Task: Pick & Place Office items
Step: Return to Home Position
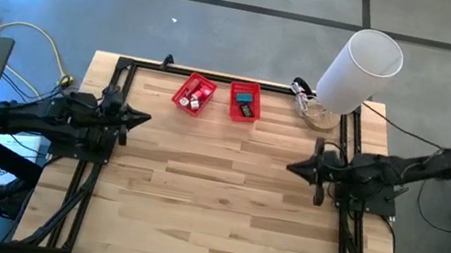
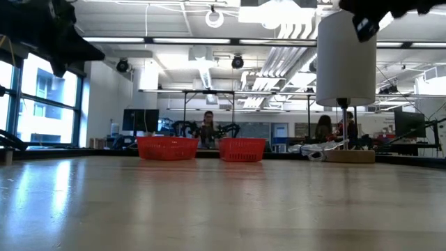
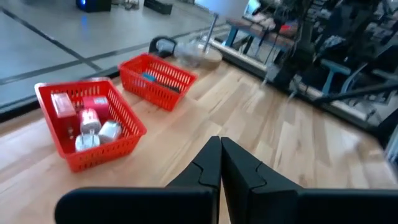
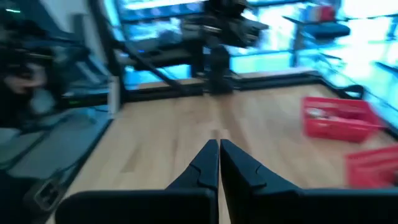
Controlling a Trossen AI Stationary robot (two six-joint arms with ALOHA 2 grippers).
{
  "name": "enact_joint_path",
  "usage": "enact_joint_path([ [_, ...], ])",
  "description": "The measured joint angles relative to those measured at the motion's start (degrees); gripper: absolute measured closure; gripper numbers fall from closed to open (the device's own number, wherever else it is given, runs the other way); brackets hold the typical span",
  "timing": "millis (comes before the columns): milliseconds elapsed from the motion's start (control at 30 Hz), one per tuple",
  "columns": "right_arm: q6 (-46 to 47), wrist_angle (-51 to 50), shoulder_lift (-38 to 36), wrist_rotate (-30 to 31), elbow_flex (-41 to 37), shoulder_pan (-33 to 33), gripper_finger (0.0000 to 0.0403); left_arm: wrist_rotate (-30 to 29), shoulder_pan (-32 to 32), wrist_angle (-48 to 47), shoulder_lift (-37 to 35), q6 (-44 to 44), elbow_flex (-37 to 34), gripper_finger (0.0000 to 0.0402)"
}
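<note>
Wooden surface (image 1: 220,209) — small coloured office items (image 3: 90,121) in red mesh baskets (image 3: 99,149); left end effector (image 1: 145,118), right end effector (image 1: 291,167) closed, empty — homing, both still moving.

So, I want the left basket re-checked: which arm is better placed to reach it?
Left. The left gripper, shut, sits nearer the left basket; the right gripper lies beyond the other basket.

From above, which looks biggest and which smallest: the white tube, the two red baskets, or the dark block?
1. White tube, biggest, though being tall puts it nearer the camera.
2. Left basket and right basket: they look alike, a tie.
3. Dark block in the right basket, smallest.
</note>
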Motion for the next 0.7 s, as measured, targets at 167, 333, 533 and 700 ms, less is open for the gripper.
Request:
enact_joint_path([
  [167,1.35,7.0,-4.5,-4.49,-10.9,-4.52,0.0401,0.78,0.0,3.32,-0.01,0.94,-4.41,0.0401],
  [333,3.38,13.94,-7.54,-2.02,-18.7,-6.89,0.0401,3.67,-0.01,5.17,-0.19,2.76,-9.64,0.0401],
  [533,3.12,25.54,-8.75,-3.33,-24.96,-4.98,0.0401,4.27,-1.94,4.96,-2.72,2.8,-12.58,0.0401],
  [700,1.84,28.03,-9.27,0.2,-28.31,-2.41,0.0401,4.33,-6.06,4.58,-4.51,3.71,-12.7,0.0401],
])
